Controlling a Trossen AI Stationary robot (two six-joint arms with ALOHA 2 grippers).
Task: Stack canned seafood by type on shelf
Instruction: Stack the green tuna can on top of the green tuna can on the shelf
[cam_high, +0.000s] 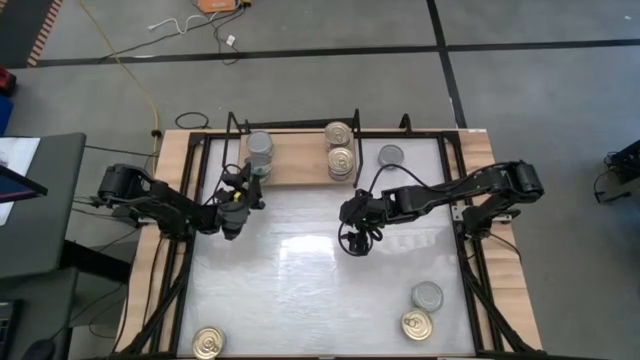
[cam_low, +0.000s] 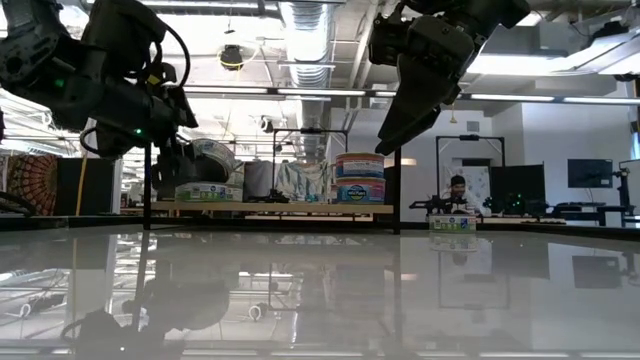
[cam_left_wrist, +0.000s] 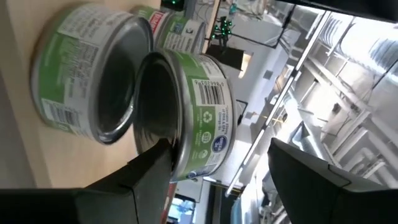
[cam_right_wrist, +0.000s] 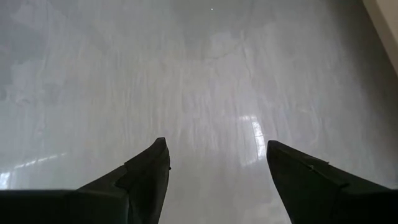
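My left gripper (cam_high: 243, 196) is open beside a green-labelled can (cam_left_wrist: 193, 115) over the shelf (cam_high: 300, 165), at eleven o'clock; my right gripper (cam_high: 352, 232) hangs open mid-table.

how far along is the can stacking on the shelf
Partly done. On the light wooden shelf board a pile of gold-topped round tins already stands, and a grey-topped green-label tin stack sits at its left end. In hand: nothing; the left claw is part open at that stack. The right claw hovers open and empty. Left: four loose tins on the white tabletop.
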